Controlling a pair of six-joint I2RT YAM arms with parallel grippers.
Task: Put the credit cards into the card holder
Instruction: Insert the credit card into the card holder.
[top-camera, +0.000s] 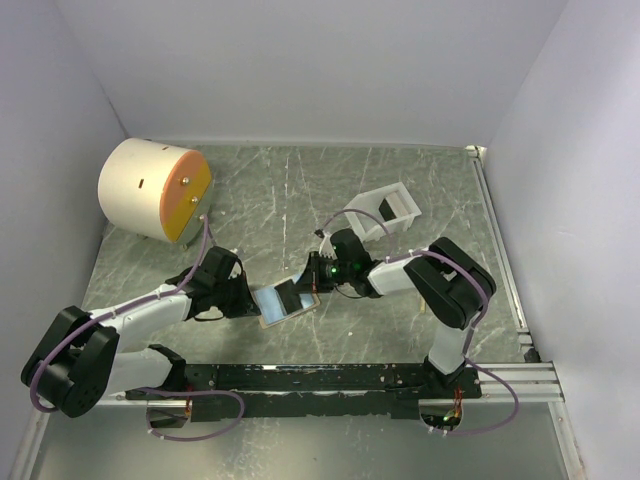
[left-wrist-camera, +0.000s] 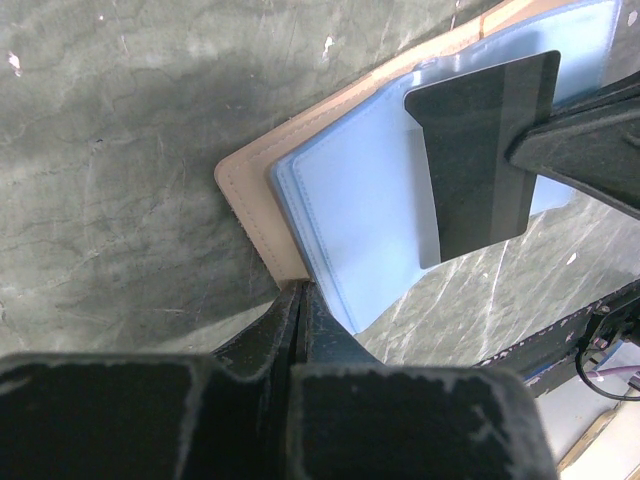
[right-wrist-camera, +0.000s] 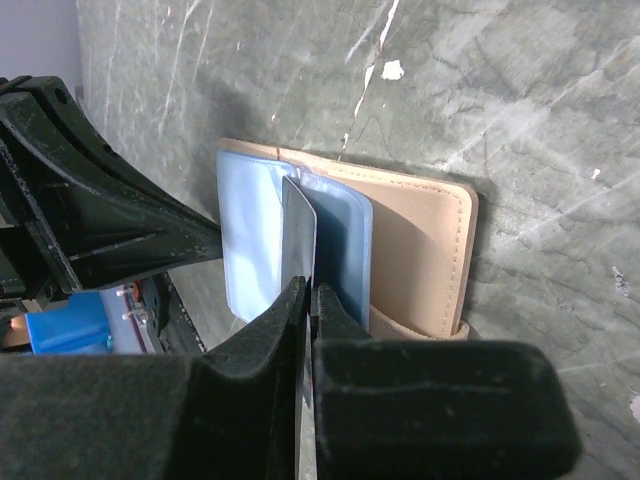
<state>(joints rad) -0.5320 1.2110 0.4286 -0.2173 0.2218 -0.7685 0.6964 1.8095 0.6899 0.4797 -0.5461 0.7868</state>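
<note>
The card holder (top-camera: 272, 306) lies open on the table, tan outside (right-wrist-camera: 420, 250) with pale blue pockets (left-wrist-camera: 360, 210). My left gripper (left-wrist-camera: 300, 292) is shut on its near tan and blue edge; from above the left gripper (top-camera: 250, 300) sits at the holder's left side. One dark credit card (left-wrist-camera: 480, 150) is between the fingers of my right gripper (right-wrist-camera: 308, 290), which is just opening. Seen edge-on, the card (right-wrist-camera: 298, 230) stands between two blue pocket leaves. How deep it sits in a pocket I cannot tell. From above, the right gripper (top-camera: 316, 276) is at the holder's right edge.
A white box-like tray (top-camera: 385, 210) stands behind the right arm. A big cream cylinder with an orange face (top-camera: 152, 188) lies at the back left. White walls close the table on three sides. A black rail (top-camera: 330, 378) runs along the near edge.
</note>
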